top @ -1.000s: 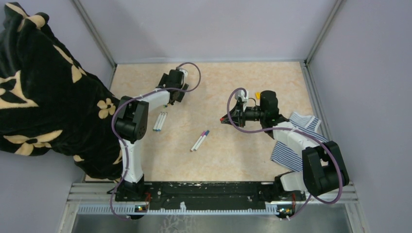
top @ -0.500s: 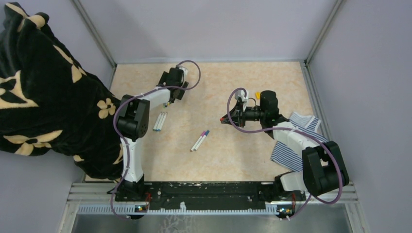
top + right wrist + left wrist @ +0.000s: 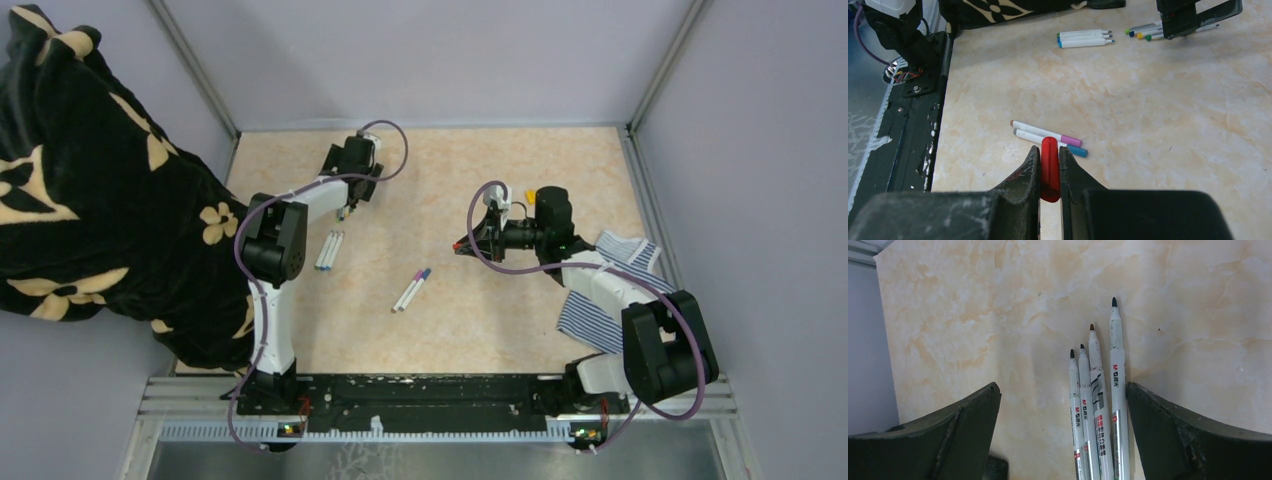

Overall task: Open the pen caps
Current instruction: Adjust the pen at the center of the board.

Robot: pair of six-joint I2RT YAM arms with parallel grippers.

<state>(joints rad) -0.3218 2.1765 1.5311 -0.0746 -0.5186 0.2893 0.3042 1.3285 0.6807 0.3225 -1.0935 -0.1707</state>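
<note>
Wide open, my left gripper point(image 3: 1062, 390) hovers low over several white pens point(image 3: 1098, 400) lying side by side with bare dark tips, close to its right finger point(image 3: 1168, 430). From above, this gripper point(image 3: 350, 180) is at the far left of the table. My right gripper point(image 3: 1050, 150) is shut on a red pen cap point(image 3: 1050, 167), held above the table right of centre point(image 3: 462, 246). Below it lie two pens point(image 3: 1045, 135), one with a pink cap point(image 3: 1070, 140) and one with a blue cap point(image 3: 1077, 150). Three more pens point(image 3: 1083, 39) lie near the left arm.
A blue-and-white striped cloth point(image 3: 610, 290) lies under the right arm at the table's right edge. A black floral blanket point(image 3: 90, 180) hangs along the left side. A small orange piece point(image 3: 530, 196) sits beyond the right wrist. Walls enclose the table's far side and right side.
My left gripper has shifted slightly toward the far left over its pens, still open. The right gripper has stayed still with the red cap.
</note>
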